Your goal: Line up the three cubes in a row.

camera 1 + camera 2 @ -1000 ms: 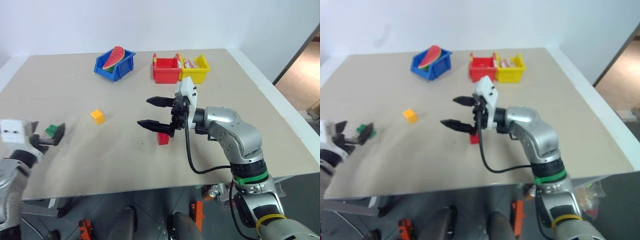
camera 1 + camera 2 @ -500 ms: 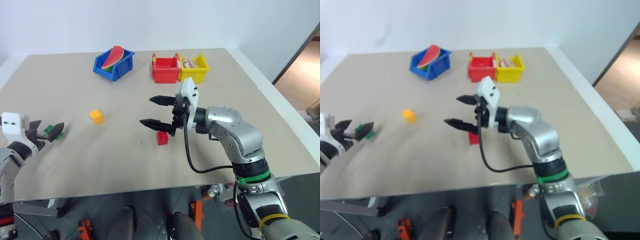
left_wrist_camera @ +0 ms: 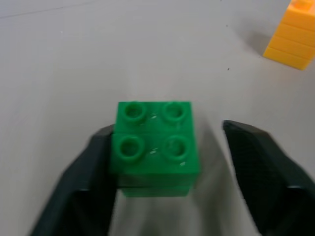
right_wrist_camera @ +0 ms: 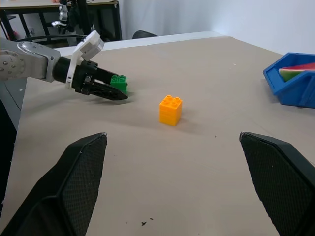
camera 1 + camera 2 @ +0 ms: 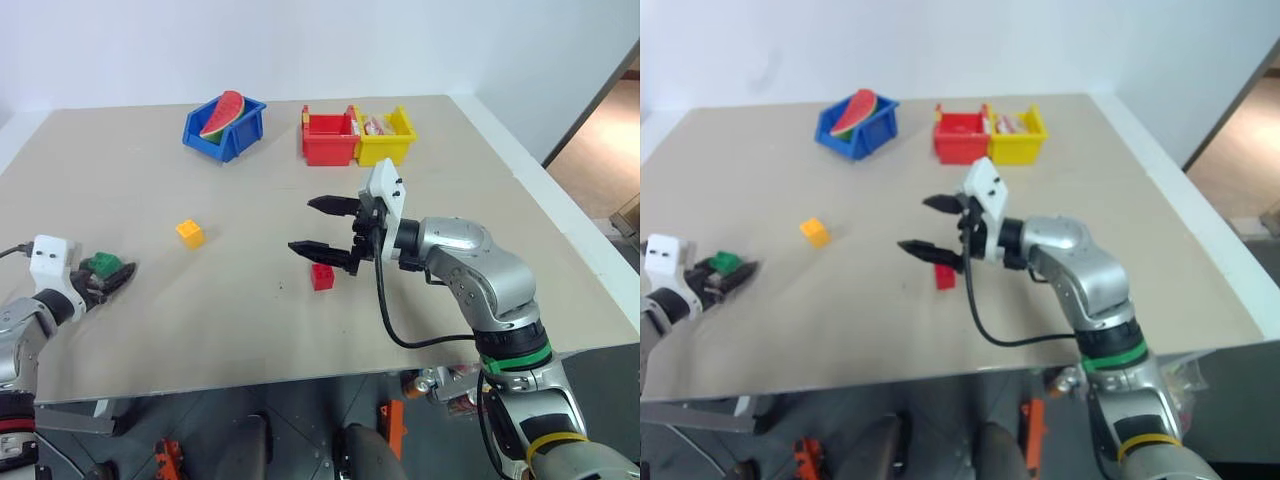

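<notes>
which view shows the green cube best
The left wrist view: the green cube sits close up, studs up, between the left gripper's fingers. Both eye views and the right wrist view show it small and far off.

The left hand (image 3: 162,167) has come down low to the bench (image 5: 250,300) and closed in around the green cube (image 3: 155,147). One finger touches it now.

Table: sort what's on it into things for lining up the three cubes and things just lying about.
For the job:
- green cube, between the left gripper's fingers, one finger touching it, the other apart
- orange cube
- red cube, below the open right gripper

Lying about:
- blue bin with a watermelon slice
- red bin
- yellow bin
</notes>
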You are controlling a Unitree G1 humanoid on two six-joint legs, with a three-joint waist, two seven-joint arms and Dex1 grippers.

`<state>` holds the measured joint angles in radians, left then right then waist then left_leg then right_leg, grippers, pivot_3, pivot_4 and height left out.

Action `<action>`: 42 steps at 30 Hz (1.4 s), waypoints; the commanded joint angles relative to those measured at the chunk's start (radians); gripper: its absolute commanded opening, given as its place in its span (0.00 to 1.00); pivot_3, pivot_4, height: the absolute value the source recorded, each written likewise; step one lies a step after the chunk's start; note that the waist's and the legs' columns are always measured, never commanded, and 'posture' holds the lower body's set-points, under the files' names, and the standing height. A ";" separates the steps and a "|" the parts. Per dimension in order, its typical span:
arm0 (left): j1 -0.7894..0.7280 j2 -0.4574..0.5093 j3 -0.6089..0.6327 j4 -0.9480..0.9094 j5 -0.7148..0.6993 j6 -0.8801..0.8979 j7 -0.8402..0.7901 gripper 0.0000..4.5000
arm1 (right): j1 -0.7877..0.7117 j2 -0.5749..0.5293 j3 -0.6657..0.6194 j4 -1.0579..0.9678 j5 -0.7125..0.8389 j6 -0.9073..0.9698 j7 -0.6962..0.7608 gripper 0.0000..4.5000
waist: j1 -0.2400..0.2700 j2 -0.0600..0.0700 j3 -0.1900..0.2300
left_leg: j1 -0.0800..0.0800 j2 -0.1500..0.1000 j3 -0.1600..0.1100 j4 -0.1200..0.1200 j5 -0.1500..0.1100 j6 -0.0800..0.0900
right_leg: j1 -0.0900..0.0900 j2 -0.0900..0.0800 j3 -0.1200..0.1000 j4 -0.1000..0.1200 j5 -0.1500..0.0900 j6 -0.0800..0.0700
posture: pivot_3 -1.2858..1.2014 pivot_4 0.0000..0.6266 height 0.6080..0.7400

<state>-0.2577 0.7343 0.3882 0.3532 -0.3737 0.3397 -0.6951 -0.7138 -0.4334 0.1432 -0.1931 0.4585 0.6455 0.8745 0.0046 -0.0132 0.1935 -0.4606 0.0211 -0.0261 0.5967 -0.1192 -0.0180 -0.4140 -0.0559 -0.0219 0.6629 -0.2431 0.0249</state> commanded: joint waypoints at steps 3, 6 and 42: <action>-0.028 0.021 -0.001 0.026 0.013 -0.036 -0.025 0.30 | 0.004 -0.034 -0.001 -0.035 0.042 -0.040 0.110 1.00 | 0.000 0.000 0.000 | 0.000 0.000 0.001 0.000 0.000 0.000 | 0.000 0.001 0.000 0.000 0.000 0.000 | 0.52 0.24 1.00; -0.027 0.020 0.001 0.024 0.016 -0.038 -0.032 0.30 | -0.004 -0.041 0.006 -0.022 0.045 -0.050 0.153 1.00 | 0.000 0.000 0.000 | 0.000 0.002 0.002 0.000 0.000 0.000 | 0.000 0.001 0.000 0.000 0.000 0.000 | 0.52 0.24 1.00; -0.238 -0.159 -0.535 -0.210 0.090 -0.171 -0.428 0.30 | 0.048 -0.127 -0.055 -0.066 0.031 -0.050 0.079 1.00 | 0.000 -0.002 0.001 | -0.001 0.018 0.028 0.004 0.000 0.000 | -0.004 0.017 0.015 0.000 0.004 0.004 | 0.52 0.24 1.00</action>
<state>-0.4771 0.5841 -0.1562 0.1436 -0.2861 0.2003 -1.1205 -0.6657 -0.5565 0.1056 -0.2441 0.4857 0.6147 0.9554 0.0050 -0.0148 0.1940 -0.4620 0.0386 0.0022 0.6010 -0.1188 -0.0179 -0.4181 -0.0392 -0.0068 0.6633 -0.2396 0.0289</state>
